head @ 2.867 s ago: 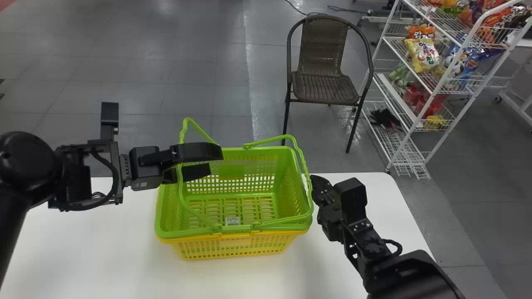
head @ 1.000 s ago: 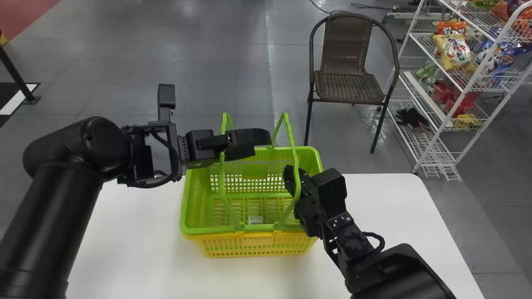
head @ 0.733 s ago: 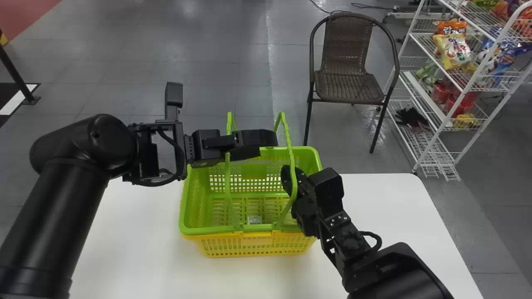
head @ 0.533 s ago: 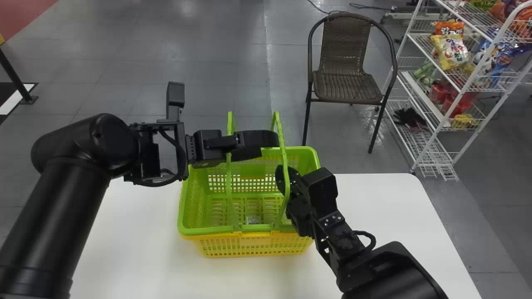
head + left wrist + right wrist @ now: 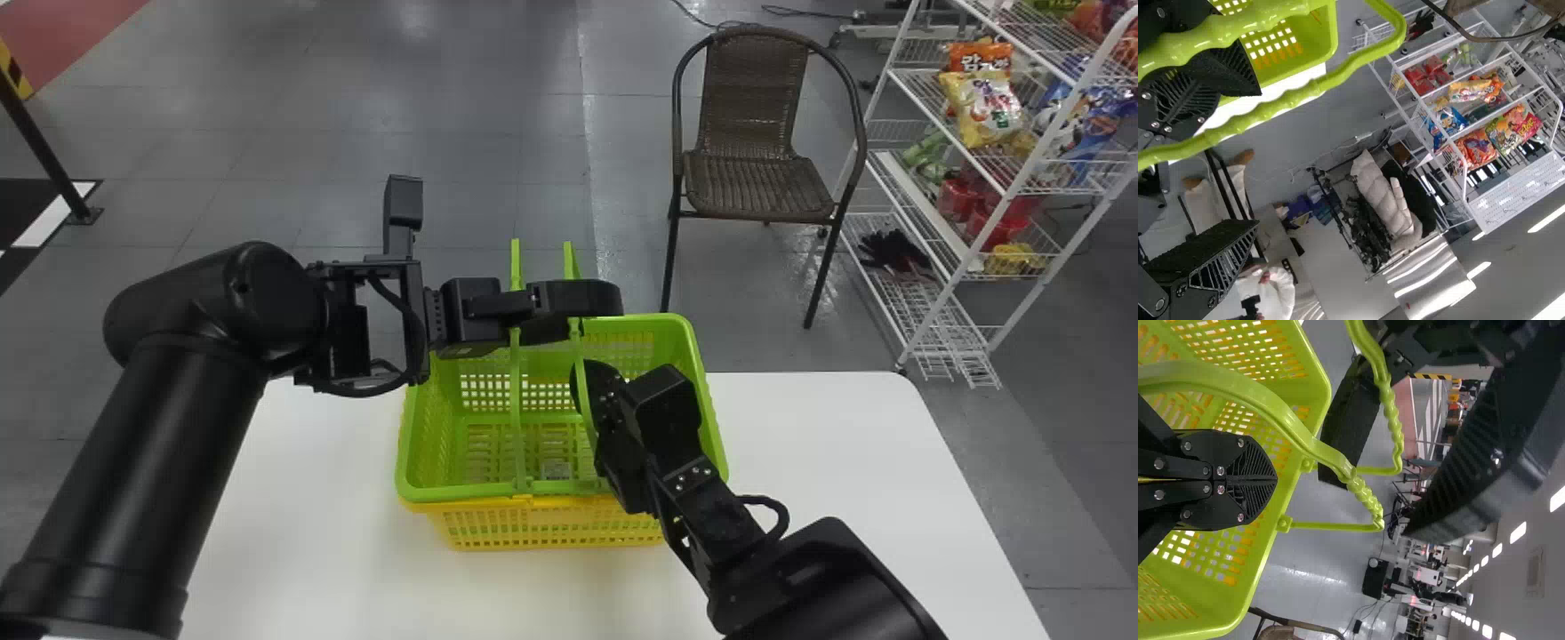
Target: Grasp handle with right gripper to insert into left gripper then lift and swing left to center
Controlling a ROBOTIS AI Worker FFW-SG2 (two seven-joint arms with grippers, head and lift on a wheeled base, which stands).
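1. The left gripper (image 5: 587,318) is held with its fingers wide apart over the 12 o'clock side of the green basket (image 5: 533,490), reached from 10 o'clock; nothing is clamped.
2. The right gripper (image 5: 594,378) is held closed over the basket's interior, its arm extended from 4 o'clock; nothing is seen pinched. Whether the right handle is touched cannot be told.
3. The left handle (image 5: 515,391) and right handle (image 5: 580,360) are both raised, near each other by the left gripper.
4. On the green basket's floor a small label (image 5: 556,469) is seen.
5. The green basket is nested in a yellow basket (image 5: 551,524), set on a white table (image 5: 800,444).
6. Toward 2 o'clock, snack bags (image 5: 981,107), red containers (image 5: 1000,227) and dark gloves (image 5: 893,252) are held on a wire rack (image 5: 970,258).
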